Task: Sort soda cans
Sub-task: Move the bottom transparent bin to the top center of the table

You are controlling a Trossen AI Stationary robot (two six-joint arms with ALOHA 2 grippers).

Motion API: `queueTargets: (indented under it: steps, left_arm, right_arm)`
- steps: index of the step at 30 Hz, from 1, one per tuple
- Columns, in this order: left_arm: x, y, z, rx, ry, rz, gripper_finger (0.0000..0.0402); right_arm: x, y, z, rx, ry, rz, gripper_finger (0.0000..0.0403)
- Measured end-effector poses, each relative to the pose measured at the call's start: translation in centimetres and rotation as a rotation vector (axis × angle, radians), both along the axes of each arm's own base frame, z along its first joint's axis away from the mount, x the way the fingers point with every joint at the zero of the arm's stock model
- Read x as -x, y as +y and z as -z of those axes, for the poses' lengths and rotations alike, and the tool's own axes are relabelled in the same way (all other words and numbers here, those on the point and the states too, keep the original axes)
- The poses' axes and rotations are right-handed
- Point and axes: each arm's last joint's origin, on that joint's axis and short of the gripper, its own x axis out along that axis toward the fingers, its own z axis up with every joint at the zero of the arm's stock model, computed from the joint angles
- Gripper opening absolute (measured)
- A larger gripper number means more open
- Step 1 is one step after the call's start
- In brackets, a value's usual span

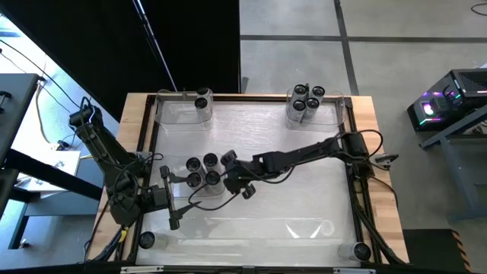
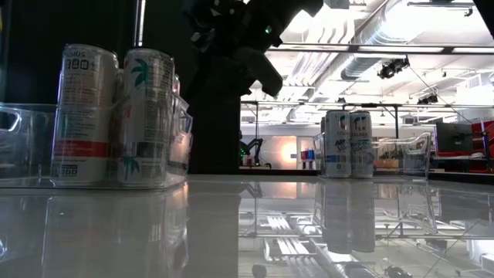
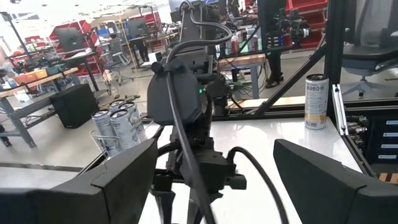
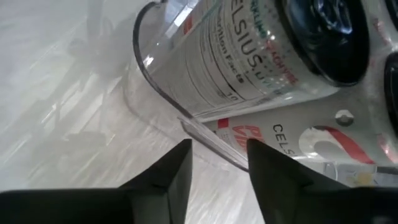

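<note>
In the high view, several soda cans (image 1: 202, 172) stand upright, clustered in a clear tray mid-table. They appear at the left of the low view (image 2: 116, 116). My right gripper (image 1: 230, 169) reaches in from the table's right and sits at that tray's right side. In the right wrist view (image 4: 217, 163) its fingers are narrowly apart, over the tray's clear rim (image 4: 208, 138), beside a Celsius can (image 4: 249, 56). I cannot tell whether they touch the rim. My left gripper (image 1: 172, 207) waits open near the table's left edge.
A far-left clear tray holds two cans (image 1: 202, 101). A far-right tray holds several cans (image 1: 306, 101). Single cans stand at the near-left corner (image 1: 146, 240) and the near-right corner (image 1: 359, 250). A raised frame rims the table.
</note>
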Motion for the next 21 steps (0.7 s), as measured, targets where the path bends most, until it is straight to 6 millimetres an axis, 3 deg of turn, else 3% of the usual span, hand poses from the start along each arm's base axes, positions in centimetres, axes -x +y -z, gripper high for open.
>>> queueTargets:
  steps: [7,21]
  left_arm:
    - [0.0,0.0,0.0,0.001,-0.001,0.000,0.0314]
    - [0.0,0.0,0.0,0.009,-0.003,-0.002,0.0314]
  right_arm:
    - [-0.2,0.4,-0.1,0.073,-0.032,-0.140,0.0126]
    - [-0.9,-2.3,0.9,0.147,-0.010,-0.271,0.0126]
